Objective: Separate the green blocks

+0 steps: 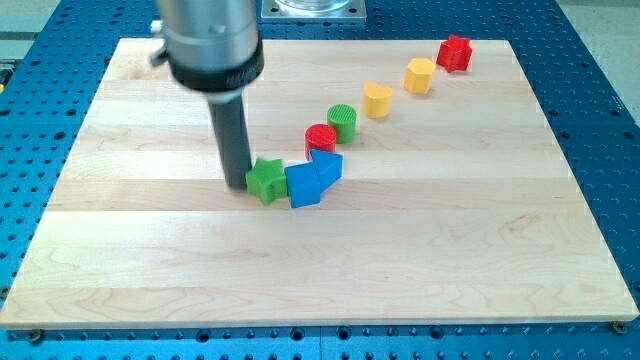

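A green star block (265, 180) lies near the board's middle, touching a blue cube (302, 184) on its right. A green cylinder (342, 122) stands further up and right, next to a red cylinder (321, 139). My tip (237, 184) rests on the board just left of the green star, touching or nearly touching it. The rod rises up to the dark arm body at the view's top left.
A blue triangular block (327, 165) touches the blue cube. Two yellow blocks (377, 100) (420, 75) and a red star block (455, 53) run in a line toward the view's top right. The wooden board (150, 260) sits on a blue perforated table.
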